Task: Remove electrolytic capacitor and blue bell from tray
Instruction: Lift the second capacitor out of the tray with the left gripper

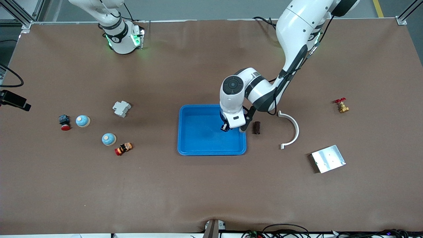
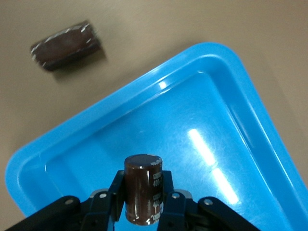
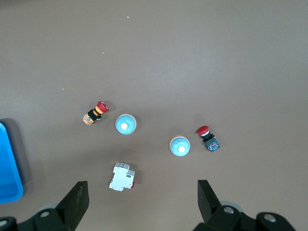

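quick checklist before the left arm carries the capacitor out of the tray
1. Grip: left gripper shut on the capacitor, upright between the fingers: ok.
2. Lifted off the tray floor: cannot tell.
3. Drop zone: a second capacitor lies on the table beside the tray, toward the left arm's end; set down apart from it: ok.
4. Bells: two blue bells on the table, none in the tray: ok.
5. Right gripper open, waiting over the bells: ok.
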Robot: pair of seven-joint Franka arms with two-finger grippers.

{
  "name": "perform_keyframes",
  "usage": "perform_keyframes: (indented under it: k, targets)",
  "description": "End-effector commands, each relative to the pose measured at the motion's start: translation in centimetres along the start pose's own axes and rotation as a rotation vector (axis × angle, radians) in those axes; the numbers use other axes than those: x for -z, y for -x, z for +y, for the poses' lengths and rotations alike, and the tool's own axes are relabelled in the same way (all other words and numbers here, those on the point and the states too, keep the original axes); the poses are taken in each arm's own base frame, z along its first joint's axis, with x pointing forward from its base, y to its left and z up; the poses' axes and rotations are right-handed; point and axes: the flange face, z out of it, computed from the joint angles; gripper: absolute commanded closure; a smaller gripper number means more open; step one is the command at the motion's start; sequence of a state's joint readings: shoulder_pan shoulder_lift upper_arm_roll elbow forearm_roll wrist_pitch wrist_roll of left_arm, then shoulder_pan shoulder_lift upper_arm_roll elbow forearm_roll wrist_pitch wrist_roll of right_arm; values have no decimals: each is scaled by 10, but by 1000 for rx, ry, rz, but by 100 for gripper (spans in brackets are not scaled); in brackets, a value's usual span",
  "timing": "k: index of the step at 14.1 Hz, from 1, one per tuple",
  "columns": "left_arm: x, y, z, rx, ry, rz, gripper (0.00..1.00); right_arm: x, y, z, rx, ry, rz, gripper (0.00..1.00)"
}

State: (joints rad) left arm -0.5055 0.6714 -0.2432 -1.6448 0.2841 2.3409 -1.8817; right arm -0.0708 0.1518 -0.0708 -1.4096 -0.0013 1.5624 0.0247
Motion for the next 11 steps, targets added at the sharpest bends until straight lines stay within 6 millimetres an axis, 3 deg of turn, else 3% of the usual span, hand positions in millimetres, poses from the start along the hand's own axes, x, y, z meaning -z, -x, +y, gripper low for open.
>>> perform_keyframes:
  k: [1, 4, 7, 11]
  targets:
    - [11, -20, 4, -139, -1, 23, 100, 3, 5, 1, -10, 4, 9, 0]
    - [23, -19, 4, -234, 10, 38, 100, 3, 4, -3, -4, 2, 12, 0]
    - [23, -31, -3, -370, -26, 59, 100, 3, 4, -3, -5, 0, 12, 0]
    - [39, -79, -18, -649, -46, 56, 100, 3, 5, -4, -4, -1, 12, 0]
